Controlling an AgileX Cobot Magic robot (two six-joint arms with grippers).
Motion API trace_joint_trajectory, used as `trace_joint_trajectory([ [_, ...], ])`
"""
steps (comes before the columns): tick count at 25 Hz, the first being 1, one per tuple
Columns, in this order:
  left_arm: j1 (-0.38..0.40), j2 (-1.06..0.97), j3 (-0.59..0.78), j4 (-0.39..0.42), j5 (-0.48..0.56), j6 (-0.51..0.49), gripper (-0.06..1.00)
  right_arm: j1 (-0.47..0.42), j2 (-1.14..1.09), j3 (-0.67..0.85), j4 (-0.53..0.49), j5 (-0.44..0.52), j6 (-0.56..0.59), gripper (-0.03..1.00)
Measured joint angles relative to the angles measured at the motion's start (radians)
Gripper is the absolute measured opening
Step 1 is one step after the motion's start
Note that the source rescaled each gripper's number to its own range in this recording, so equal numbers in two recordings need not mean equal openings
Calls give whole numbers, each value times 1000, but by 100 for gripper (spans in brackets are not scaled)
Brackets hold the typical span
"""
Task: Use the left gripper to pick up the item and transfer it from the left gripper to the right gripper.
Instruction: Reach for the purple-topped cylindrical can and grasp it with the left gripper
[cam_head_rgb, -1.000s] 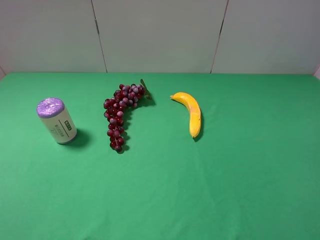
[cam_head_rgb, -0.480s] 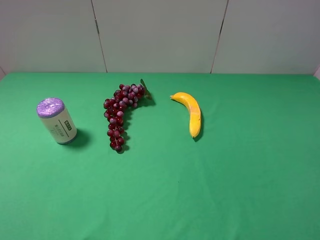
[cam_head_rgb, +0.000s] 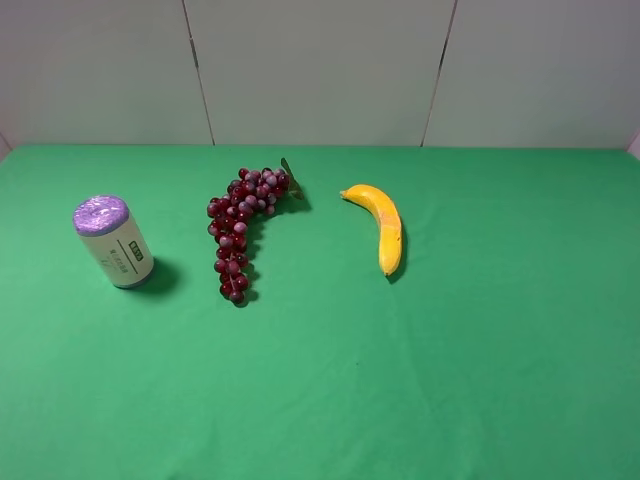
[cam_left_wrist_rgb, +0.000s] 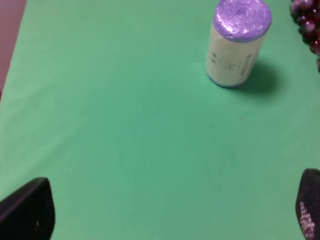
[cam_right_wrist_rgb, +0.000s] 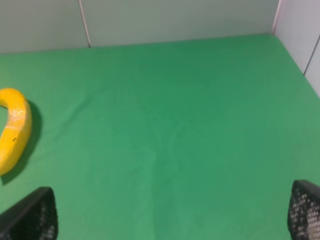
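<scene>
The left gripper (cam_left_wrist_rgb: 168, 207) shows only its two black wedge fingers (cam_left_wrist_rgb: 30, 210), set wide apart with nothing between them, a stance that suits a wide, round target. The right gripper (cam_right_wrist_rgb: 167, 212) is spread just as wide and is also empty, as I would expect of the hand that receives later. Its fingertips carry a fine mesh-like grip pattern. Neither arm appears in the high view, so both seem to be held back from the work area, and the pick looks not yet begun.

Ahead of the left fingers, well apart from them, the item (cam_left_wrist_rgb: 237, 42) stands upright on the green cloth (cam_head_rgb: 450, 350). In the high view it is at about ten o'clock from the table's middle, on the left arm's side, which is probably why that arm picks first. It is a smooth, whitish cylinder with a crinkly purple top and a small green label, and it casts a shadow towards three o'clock. Standing on end, it offers curved sides for a sideways pinch, though the wrapper may be slippery.

At three o'clock from it lies the grape bunch (cam_head_rgb: 243, 230), dark red and knobbly, and further towards three o'clock lies the banana (cam_head_rgb: 380, 225), yellow, smooth and curved. The cloth is matte and faintly creased.
</scene>
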Motion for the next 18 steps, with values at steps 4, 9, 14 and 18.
trace_joint_trajectory([
  [4,0,118,-57,-5,7,0,91,0,0,0,0,0,0,100],
  [9,0,227,-96,-6,7,2,91,0,0,0,0,0,0,100],
  [14,0,349,-120,-21,-6,34,97,0,0,0,0,0,0,100],
  [18,0,458,-120,-36,-42,46,99,0,0,0,0,0,0,100],
])
